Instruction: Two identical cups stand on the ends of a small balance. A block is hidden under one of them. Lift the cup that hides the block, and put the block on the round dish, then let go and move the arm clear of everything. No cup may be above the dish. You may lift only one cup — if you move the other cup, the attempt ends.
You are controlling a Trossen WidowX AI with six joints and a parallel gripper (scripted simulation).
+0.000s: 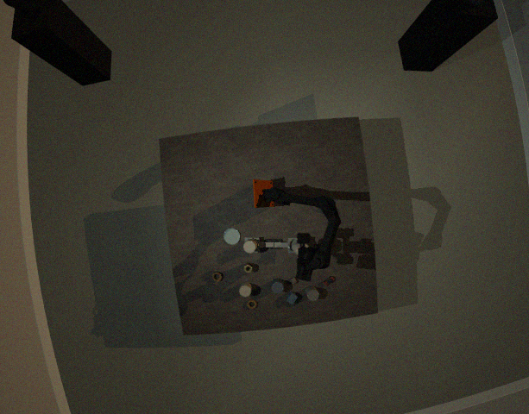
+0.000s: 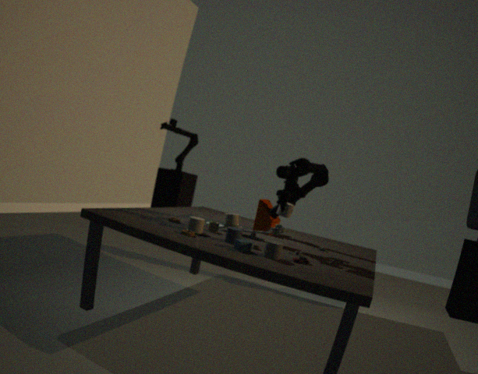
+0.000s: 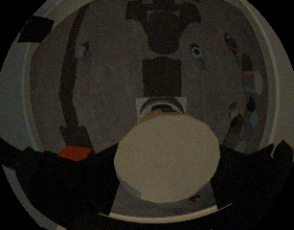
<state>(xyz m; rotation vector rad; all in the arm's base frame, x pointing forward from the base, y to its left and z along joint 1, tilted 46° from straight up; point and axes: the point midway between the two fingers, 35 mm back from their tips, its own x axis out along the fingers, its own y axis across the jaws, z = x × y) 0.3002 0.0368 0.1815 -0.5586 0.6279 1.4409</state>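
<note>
Clamped in the tool [image 2: 286, 209] and held well up off the bench [image 2: 335, 269] is one pale cup [image 2: 288, 209], with the balance [image 3: 161, 110] seen right below it.

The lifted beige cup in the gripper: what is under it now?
In the wrist view the beige cup, clamped in the gripper, blocks most of the spot below. Only the pale balance end and a dim shape on it peek out; no block is recognisable.

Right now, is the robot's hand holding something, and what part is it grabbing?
Yes. The gripper is shut on a cup, lifted above the table. It seems to pinch the cup's sides; the exact contact is too dark to see.
</note>
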